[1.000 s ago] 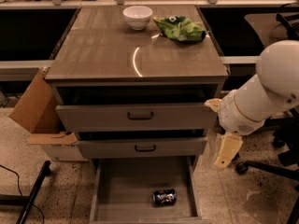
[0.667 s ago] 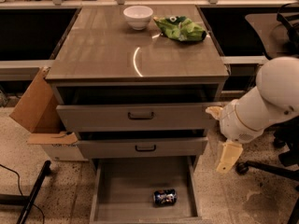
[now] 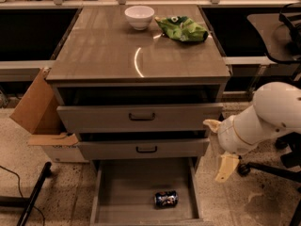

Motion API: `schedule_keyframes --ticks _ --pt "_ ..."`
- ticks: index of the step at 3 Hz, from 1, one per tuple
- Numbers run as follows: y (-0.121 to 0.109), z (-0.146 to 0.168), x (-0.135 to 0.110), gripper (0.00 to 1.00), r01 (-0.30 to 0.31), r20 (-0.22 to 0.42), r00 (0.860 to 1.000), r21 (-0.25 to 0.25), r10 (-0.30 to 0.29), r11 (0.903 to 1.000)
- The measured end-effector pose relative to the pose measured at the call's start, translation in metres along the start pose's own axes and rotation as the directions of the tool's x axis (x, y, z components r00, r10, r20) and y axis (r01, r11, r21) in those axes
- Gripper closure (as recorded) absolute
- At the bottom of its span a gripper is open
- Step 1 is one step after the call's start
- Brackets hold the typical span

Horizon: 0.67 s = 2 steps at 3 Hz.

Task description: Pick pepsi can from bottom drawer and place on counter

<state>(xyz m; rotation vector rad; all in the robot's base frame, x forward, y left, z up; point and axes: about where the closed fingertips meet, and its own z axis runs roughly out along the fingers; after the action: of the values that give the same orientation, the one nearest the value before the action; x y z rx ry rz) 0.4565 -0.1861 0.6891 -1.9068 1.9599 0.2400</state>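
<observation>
The pepsi can (image 3: 165,199) lies on its side on the floor of the open bottom drawer (image 3: 97,196), near the drawer's front and right of its middle. The counter (image 3: 136,55) is the glossy wood-grain top of the cabinet. My gripper (image 3: 219,146) hangs on the white arm to the right of the cabinet, level with the middle drawer and above and to the right of the can. Its two cream fingers (image 3: 226,167) are spread apart and hold nothing.
A white bowl (image 3: 139,17) and a green snack bag (image 3: 181,28) sit at the back of the counter. The two upper drawers stand slightly open. A cardboard box (image 3: 35,108) leans at the cabinet's left. An office chair (image 3: 278,31) and its wheeled base stand at the right.
The arm and gripper have moved down and a little to the left beside the cabinet. The can, drawers and counter items have not moved.
</observation>
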Motion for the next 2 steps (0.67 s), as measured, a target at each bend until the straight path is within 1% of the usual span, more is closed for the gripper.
schedule_keyframes --ticks 1,2 --pt "-0.0003 0.0328 0.0098 0.0 -0.004 0.04 0.999 -0.013 0.005 0.9999" --pt "-0.0004 0.0364 0.0114 0.0 -0.007 0.042 0.999 -0.019 0.008 0.9998"
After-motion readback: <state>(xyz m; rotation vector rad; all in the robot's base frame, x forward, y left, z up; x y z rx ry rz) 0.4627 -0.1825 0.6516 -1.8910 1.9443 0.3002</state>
